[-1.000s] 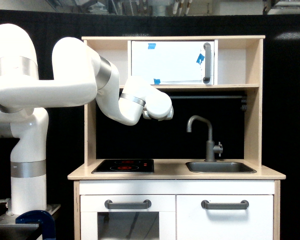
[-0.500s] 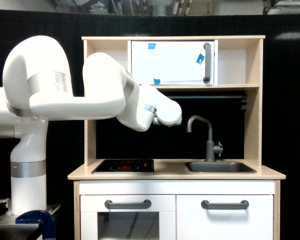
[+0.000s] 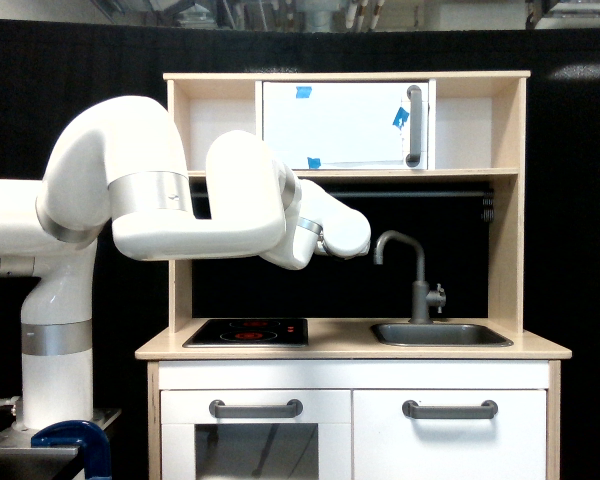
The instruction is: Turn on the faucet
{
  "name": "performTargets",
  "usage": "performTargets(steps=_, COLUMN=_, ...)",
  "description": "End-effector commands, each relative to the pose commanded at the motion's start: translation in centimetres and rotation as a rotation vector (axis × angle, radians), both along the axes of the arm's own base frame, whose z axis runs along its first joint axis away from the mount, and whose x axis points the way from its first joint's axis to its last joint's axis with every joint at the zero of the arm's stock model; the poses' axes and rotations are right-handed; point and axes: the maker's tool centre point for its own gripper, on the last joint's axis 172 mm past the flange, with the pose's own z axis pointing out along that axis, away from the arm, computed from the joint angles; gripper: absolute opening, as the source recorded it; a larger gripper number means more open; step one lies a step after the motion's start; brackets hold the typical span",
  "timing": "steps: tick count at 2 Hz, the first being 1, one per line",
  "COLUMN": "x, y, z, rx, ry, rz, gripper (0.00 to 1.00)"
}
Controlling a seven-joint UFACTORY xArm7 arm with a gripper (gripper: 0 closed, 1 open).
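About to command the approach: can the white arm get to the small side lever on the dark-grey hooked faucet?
Probably yes: the white arm's end sits just left of the faucet, with open space down to its side lever.

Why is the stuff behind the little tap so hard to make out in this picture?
In the exterior view, the faucet is dark grey against a black backdrop, so contrast is low; the image is otherwise sharp and evenly lit, with mild glare on the white arm.

white arm [image 3: 195, 215] extended horizontally – end effector hidden
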Motion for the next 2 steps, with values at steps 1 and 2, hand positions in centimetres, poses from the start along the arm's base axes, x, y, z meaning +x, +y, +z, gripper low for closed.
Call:
performTargets(steps=1, x=1.5, y=2.5, z=-0.7, rx=0.000, ry=0.000, rz=0.000, gripper=1.00)
performTargets(steps=2, x=3.1, y=0.5, z=-0.7, rx=0.000, ry=0.000, rz=0.000, gripper=1.00)
